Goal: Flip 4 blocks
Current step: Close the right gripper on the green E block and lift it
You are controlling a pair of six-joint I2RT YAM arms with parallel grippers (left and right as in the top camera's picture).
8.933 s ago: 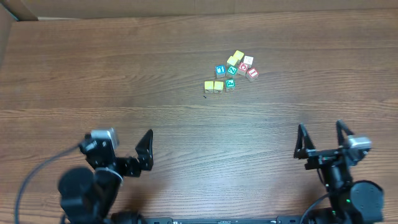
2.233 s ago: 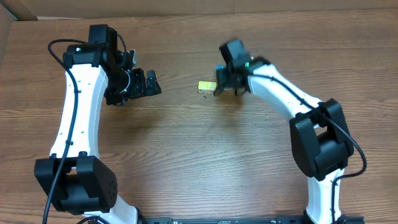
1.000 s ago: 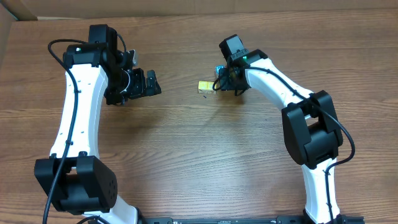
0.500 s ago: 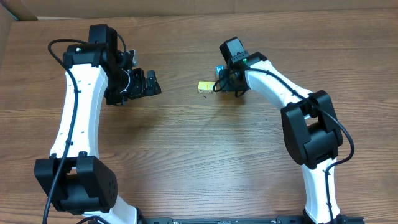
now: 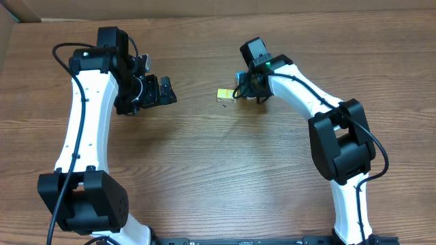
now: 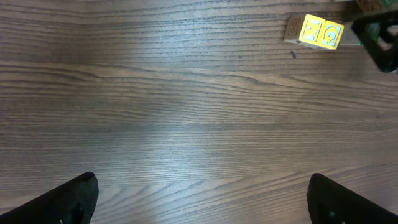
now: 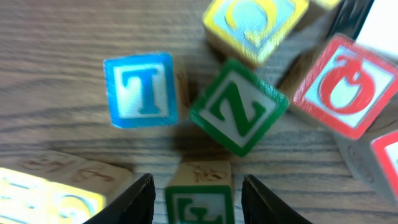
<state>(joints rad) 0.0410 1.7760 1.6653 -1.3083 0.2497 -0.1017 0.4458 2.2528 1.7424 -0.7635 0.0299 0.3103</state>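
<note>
Both arms have been brought out from the parked pose, and the yellow pair of blocks (image 5: 227, 95) has been displaced slightly left of the cluster (image 5: 253, 87). The right gripper (image 7: 198, 182) is set with jaws partly open astride a green-faced block (image 7: 199, 205), slim gaps being visible on either side; the left gripper (image 5: 165, 92) is held wide open, well apart. No flip can be confirmed, so closure on the straddled block is judged the step in hand.
</note>
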